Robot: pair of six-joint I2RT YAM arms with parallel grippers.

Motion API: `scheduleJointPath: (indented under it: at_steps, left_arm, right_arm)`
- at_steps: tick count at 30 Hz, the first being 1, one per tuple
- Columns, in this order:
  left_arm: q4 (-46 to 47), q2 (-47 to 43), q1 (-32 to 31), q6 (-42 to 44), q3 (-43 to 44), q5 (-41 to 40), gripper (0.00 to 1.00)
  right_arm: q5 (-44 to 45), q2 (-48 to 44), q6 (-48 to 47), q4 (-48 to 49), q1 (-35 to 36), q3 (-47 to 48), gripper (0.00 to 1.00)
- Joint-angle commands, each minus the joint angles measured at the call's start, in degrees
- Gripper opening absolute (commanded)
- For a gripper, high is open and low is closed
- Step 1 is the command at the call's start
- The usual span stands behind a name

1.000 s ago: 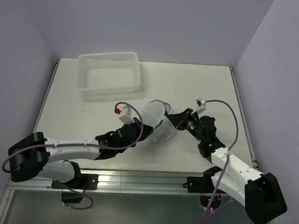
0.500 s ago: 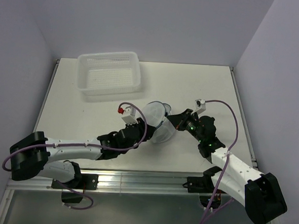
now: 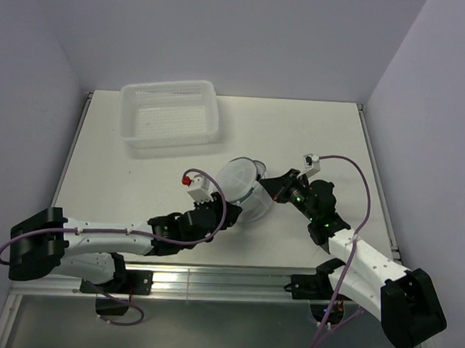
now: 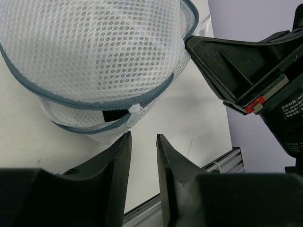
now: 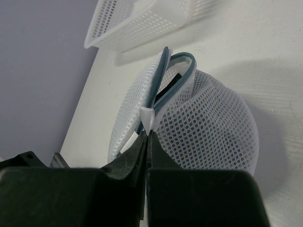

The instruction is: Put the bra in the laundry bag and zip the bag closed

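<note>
The laundry bag (image 3: 243,192), a round white mesh pouch with a grey-blue zipper rim, sits mid-table. Its zipper is run only a short way, and a gap stays open at the top (image 5: 176,71). Something black (image 5: 173,81) shows inside that gap; the bra is otherwise hidden. My right gripper (image 5: 147,134) (image 3: 271,187) is shut on the bag's white fabric tab (image 5: 150,116). My left gripper (image 4: 143,137) (image 3: 230,211) stands slightly open just short of the white zipper pull (image 4: 134,111), with nothing between its fingers.
A white perforated plastic basket (image 3: 171,113) stands at the back left of the table. The table's near edge and metal rail (image 4: 222,158) lie close behind the left gripper. The right gripper's black body (image 4: 246,61) sits beside the bag.
My left gripper has opened, let go at the bag's zipper and drawn back a little toward the near edge. The right gripper has kept its hold.
</note>
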Motion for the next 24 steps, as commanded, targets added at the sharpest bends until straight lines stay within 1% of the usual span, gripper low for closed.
scheduleJointPath:
  at_steps: [1, 5, 6, 9, 10, 14, 17, 23, 24]
  left_arm:
    - [2.7, -0.1, -0.6, -1.4, 0.7, 0.8, 0.33]
    - [2.0, 1.2, -0.4, -1.9, 1.5, 0.3, 0.35]
    - [2.4, 1.4, -0.3, -1.7, 1.7, 0.1, 0.39]
    - [3.5, 2.7, 1.9, -1.1, 1.8, 1.7, 0.41]
    - [5.0, 3.0, 2.9, -0.9, 1.5, 3.1, 0.41]
    - [6.8, 3.8, 3.8, 2.2, 2.5, 3.8, 0.41]
    - [7.4, 4.3, 4.0, 2.7, 3.1, 4.0, 0.4]
    - [10.6, 4.7, 4.3, 2.8, 1.5, 3.8, 0.37]
    - [11.6, 4.5, 4.3, 3.0, 1.2, 3.5, 0.34]
  right_arm:
    - [-0.1, -0.7, -0.3, 2.8, 0.3, -0.1, 0.0]
    - [-0.4, -1.2, -0.2, 2.8, 0.3, -0.2, 0.0]
    - [-0.4, -1.3, -0.3, 2.8, 0.3, -0.2, 0.0]
    - [-0.5, -1.7, -0.3, 2.4, 0.3, -0.1, 0.0]
    - [-0.5, -1.7, -0.4, 2.2, 0.2, -0.1, 0.0]
    - [-0.8, -2.1, -0.4, 1.9, 0.3, 0.0, 0.0]
    - [-0.9, -1.7, -0.4, 2.2, 0.3, -0.1, 0.0]
    - [-1.9, -1.0, 0.1, 3.3, 0.3, -0.5, 0.0]
    - [-2.0, -1.0, 0.1, 3.2, 0.3, -0.6, 0.0]
